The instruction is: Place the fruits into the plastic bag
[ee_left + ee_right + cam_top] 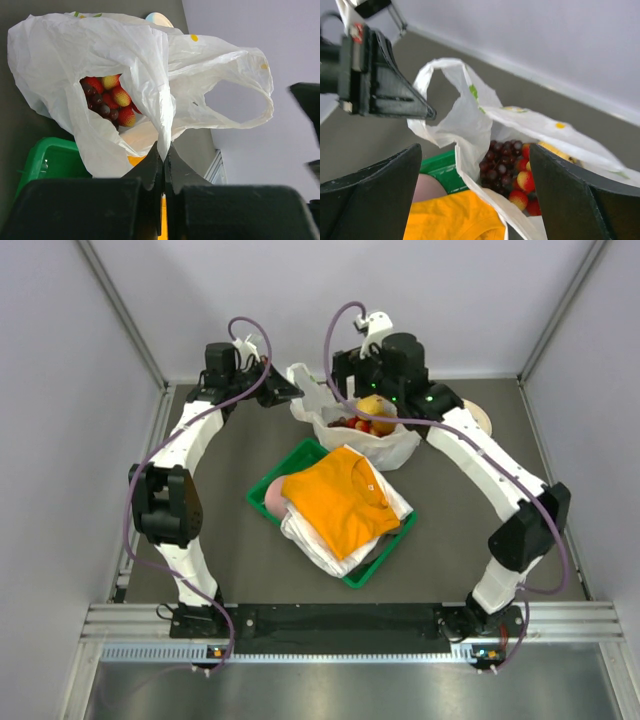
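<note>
Dark grey tabletop, pale walls all round. Green tray w/ folded clothes sits just in front of the plastic bag. The fruits lie inside it. My left gripper is clamped on the bag's rim. My right gripper hangs spread wide over the mouth. Top cam gives me the whole tray, L wrist cam only a corner.

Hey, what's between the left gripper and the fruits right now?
Only the bag: the left gripper pinches a fold of it, and its white plastic runs on to the fruits inside. The left wrist view shows it.
</note>
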`<action>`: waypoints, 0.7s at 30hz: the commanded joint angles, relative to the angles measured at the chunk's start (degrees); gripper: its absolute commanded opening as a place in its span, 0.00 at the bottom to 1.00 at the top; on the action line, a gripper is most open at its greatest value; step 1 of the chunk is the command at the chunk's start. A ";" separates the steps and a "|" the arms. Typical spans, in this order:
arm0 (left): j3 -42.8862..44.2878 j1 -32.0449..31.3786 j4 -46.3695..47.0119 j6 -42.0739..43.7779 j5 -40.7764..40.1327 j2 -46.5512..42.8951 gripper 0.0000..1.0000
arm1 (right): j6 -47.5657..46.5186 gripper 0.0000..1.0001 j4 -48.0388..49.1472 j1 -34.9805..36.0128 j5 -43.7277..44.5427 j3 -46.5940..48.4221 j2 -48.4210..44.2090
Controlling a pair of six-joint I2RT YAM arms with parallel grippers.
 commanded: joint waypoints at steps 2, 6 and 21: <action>-1.40 -0.12 4.56 -0.18 0.39 -2.54 0.00 | -1.06 0.87 -5.09 -1.32 5.64 9.13 -2.81; -2.36 -0.12 5.00 -0.18 0.48 -3.25 0.00 | 2.89 0.84 -13.01 -5.71 5.92 10.29 -4.64; -3.86 -0.12 6.84 -1.06 0.57 -4.13 0.00 | 9.84 0.73 -10.83 -24.26 -22.82 -17.04 -27.06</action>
